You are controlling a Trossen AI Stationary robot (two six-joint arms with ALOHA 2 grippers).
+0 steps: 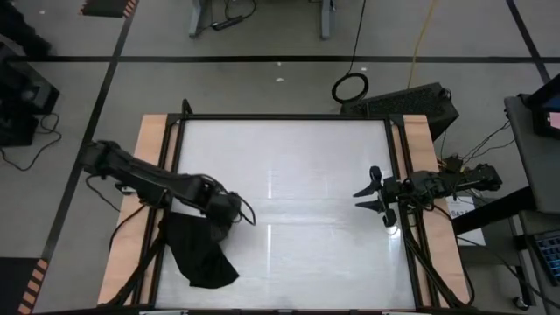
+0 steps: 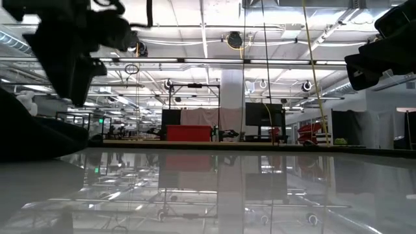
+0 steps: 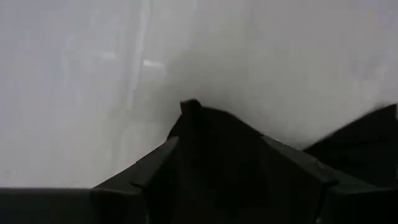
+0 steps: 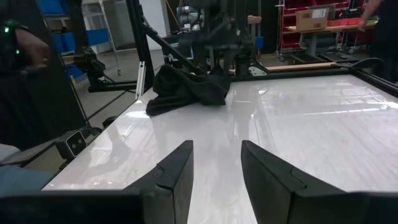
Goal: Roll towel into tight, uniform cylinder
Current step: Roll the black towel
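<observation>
The glossy white desk (image 1: 289,175) with pale wooden side rails carries the crumpled black soft towel (image 1: 199,252) near its front left corner. From above the cloth reads as one dark bunched heap; the right wrist view shows its folds (image 4: 186,90) resting on the surface. The left end effector (image 1: 223,210) sits at the heap's edge, part open above the towel (its wrist view shows cloth below the fingers (image 3: 155,171)). The right end effector (image 4: 216,165) waits released near the desk's right edge.
</observation>
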